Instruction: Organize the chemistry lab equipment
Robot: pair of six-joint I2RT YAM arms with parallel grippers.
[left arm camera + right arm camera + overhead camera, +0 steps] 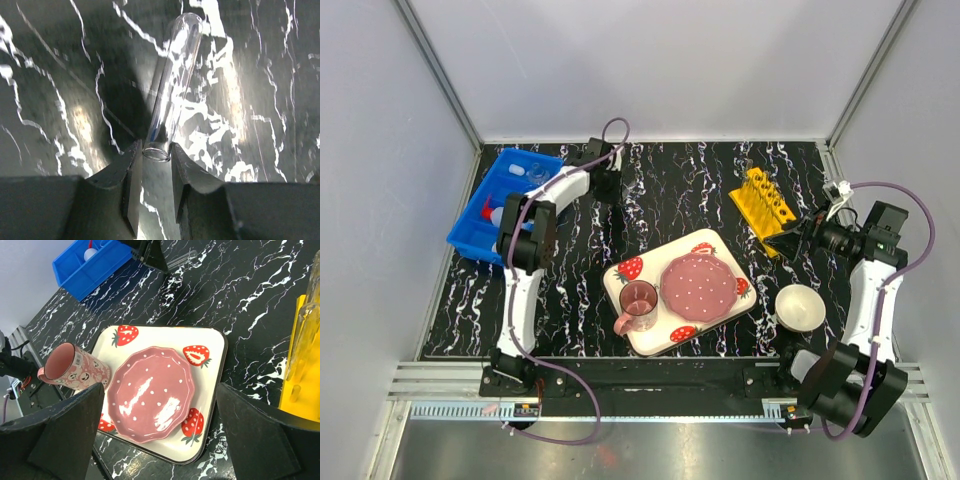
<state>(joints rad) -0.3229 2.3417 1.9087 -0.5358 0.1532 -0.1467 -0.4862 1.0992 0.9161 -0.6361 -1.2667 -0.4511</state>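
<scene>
The left claw (pixel 155 167) is clenched on the glass tube's (pixel 172 85) open end; the tube points straight away from it, low over the table (pixel 700 190); the yellow rack (pixel 763 205) sits well right, nearer the released right claw (pixel 157 405).

Blue bin (pixel 468 238) stood back left, yellow rack (pixel 763 200) at right, tray (pixel 655 338) with pink plate (pixel 700 285) and cup (pixel 638 300) in middle, white bowl (pixel 800 307) beside it.
</scene>
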